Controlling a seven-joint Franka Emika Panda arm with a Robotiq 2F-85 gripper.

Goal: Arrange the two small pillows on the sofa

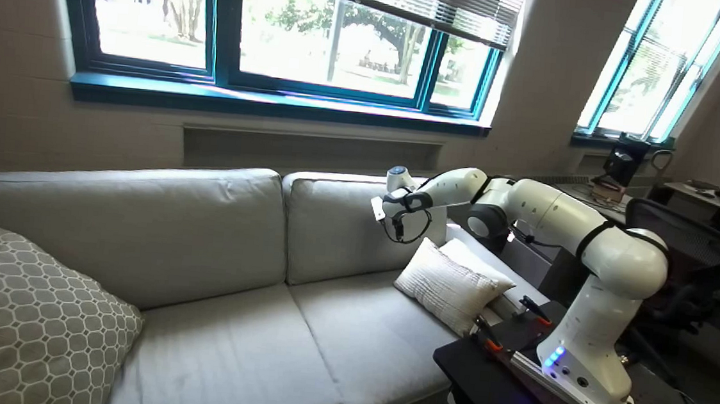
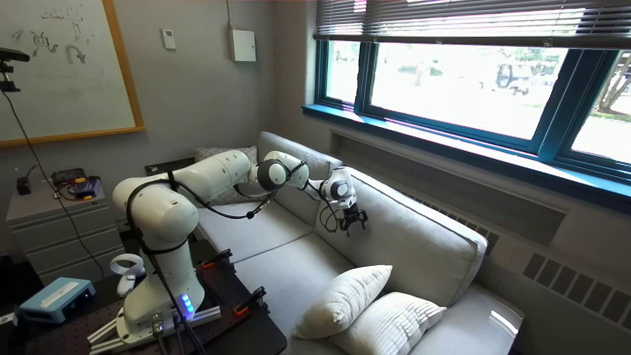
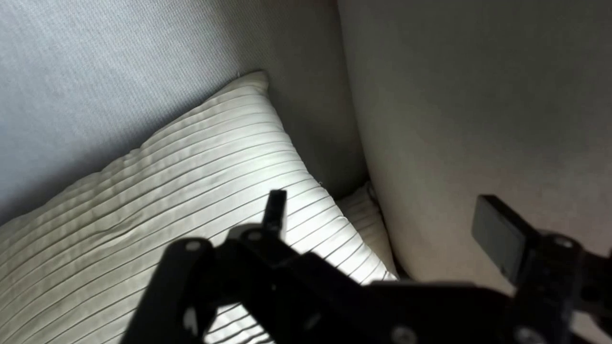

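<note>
Both exterior views show the sofa point(image 1: 350, 330) beneath a window point(image 1: 295, 43).

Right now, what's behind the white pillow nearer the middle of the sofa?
In an exterior view, behind that pillow, the other white pillow peeks out, with the sofa's armrest beyond. Anything deep between the pillows is covered.

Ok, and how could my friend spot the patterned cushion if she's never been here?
Find the sofa below the big window. Look at the end away from the two pillows. The cushion there is the grey one covered in white honeycomb-like outlines, while the pillows are off-white with thin lines.
</note>
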